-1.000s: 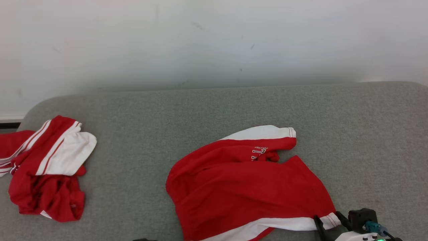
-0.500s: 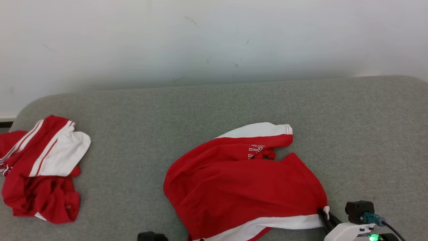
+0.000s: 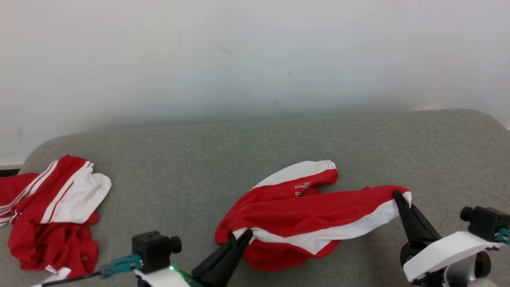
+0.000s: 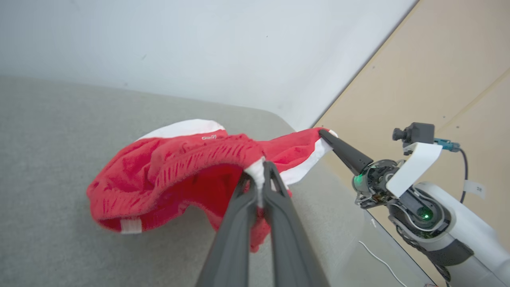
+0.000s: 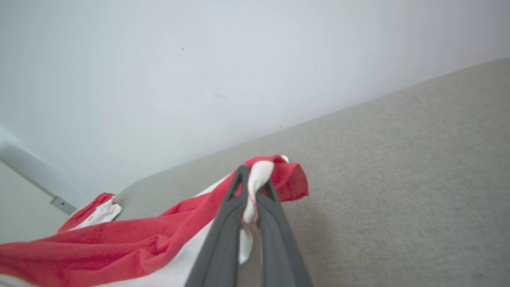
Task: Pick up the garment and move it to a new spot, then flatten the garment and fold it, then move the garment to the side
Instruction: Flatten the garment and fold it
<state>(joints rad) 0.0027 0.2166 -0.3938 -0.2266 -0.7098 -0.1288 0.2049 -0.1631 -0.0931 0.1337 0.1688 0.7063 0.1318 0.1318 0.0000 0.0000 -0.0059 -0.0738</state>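
Left gripper [image 3: 246,233] squeezed tight on the white edge of the red cloth [image 3: 303,213]; right gripper [image 3: 395,195] squeezed tight on its other end. Pulled long between both.

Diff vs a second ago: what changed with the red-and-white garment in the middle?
The left hand and right hand closed on the white hem of the red fabric garment and lifted its near edge off the grey padded surface. The crumpled red-and-white garment at left stayed put.

I have the garment [image 3: 303,215] at the near middle of the pad [image 3: 191,159], strung between my left gripper [image 3: 248,232] at its near-left end and my right gripper [image 3: 396,194] at its right end. A second garment [image 3: 51,211] lies at the pad's left edge, well apart. The wall [image 3: 255,59] stands behind.
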